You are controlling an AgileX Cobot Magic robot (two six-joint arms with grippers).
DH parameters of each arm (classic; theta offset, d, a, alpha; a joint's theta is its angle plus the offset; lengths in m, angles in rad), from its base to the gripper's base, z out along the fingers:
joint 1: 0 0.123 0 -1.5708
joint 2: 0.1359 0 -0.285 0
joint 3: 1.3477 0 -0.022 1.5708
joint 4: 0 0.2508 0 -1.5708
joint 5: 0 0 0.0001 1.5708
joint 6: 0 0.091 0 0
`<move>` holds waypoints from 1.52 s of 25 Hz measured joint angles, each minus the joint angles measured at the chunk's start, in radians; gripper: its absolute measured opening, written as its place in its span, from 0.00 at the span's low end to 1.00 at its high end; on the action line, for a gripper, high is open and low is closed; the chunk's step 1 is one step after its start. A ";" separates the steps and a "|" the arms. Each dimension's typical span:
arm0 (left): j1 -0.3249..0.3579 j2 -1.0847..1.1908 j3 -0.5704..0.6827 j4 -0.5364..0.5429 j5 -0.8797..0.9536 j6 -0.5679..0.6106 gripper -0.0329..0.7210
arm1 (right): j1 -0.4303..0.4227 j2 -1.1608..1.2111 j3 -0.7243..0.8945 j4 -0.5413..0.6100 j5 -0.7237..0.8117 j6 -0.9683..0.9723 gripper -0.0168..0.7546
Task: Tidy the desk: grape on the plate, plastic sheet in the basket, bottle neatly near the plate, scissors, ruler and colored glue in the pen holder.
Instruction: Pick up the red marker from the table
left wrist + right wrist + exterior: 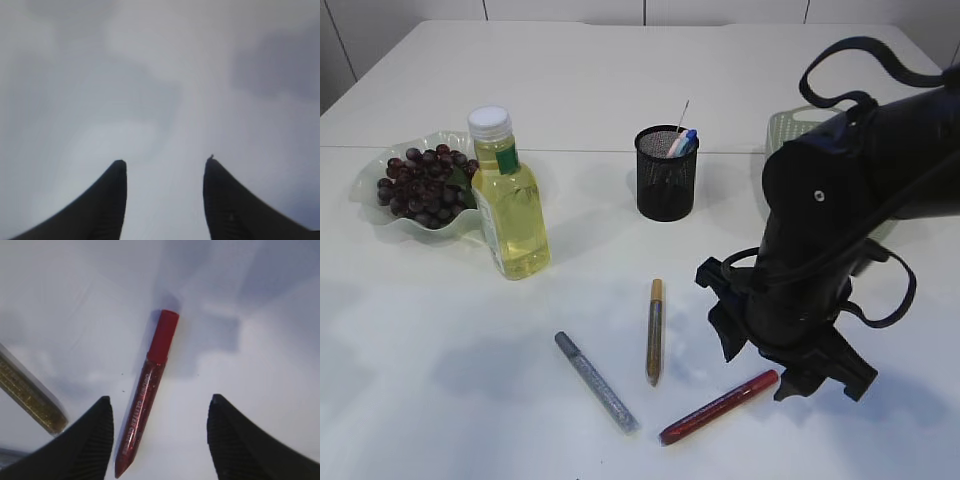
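Three glitter glue pens lie loose on the white table (620, 80): a silver glue pen (596, 381), a gold glue pen (655, 331) and a red glue pen (718, 407), the red one slim with a solid red cap and a translucent sparkling barrel. One black mesh pen holder (666, 173) stands behind them, one bottle (508, 198) of yellow liquid beside one plate (372, 185) of dark grapes (421, 184). The right gripper (160, 427) hovers over the red pen, jaws wide apart, gripping nothing. The left gripper (165, 192), unseen from outside, shows parted, empty jaws over blurred table. A pale basket (790, 126) sits largely hidden behind the arm.
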 joint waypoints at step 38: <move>0.000 0.000 0.000 -0.004 -0.017 0.004 0.47 | 0.000 0.142 0.000 0.038 -0.117 0.173 0.61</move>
